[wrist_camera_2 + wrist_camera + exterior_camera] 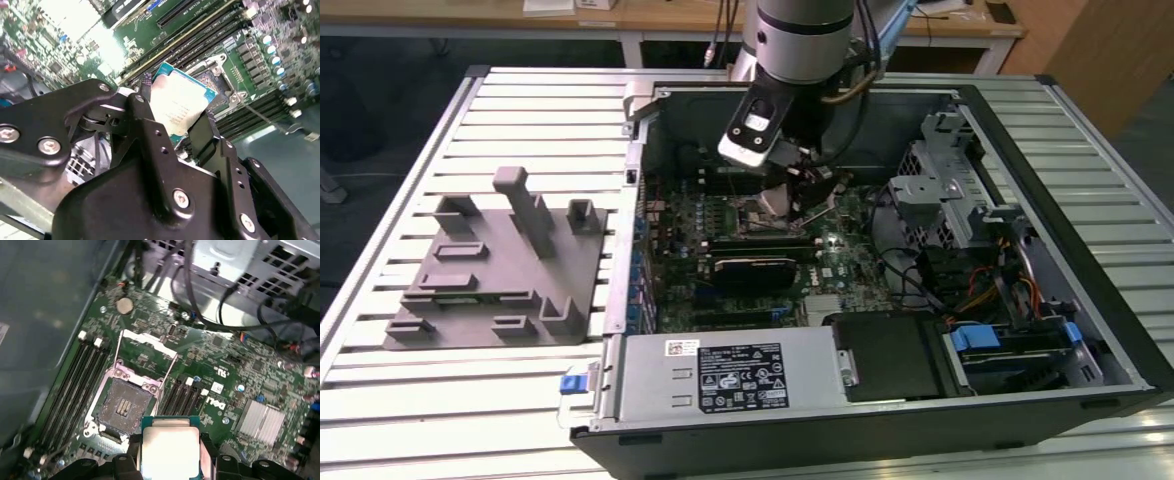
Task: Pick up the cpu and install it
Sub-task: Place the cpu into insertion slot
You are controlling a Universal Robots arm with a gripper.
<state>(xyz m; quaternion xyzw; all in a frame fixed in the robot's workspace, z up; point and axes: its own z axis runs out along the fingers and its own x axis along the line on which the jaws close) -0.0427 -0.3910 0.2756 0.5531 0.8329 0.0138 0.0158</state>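
While near socket [122, 407], cpu [170, 450] between jaws.

Pale slatted metal table [454, 420]; wooden desk [667, 18] behind; dark floor [387, 90].

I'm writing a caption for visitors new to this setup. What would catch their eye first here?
In the first wrist view, the shiny square cpu stands out, clamped in the black tool over the motherboard near the open socket. In the exterior view, the opened computer case dominates the slatted table, with a grey fixture block at the exterior view's left.
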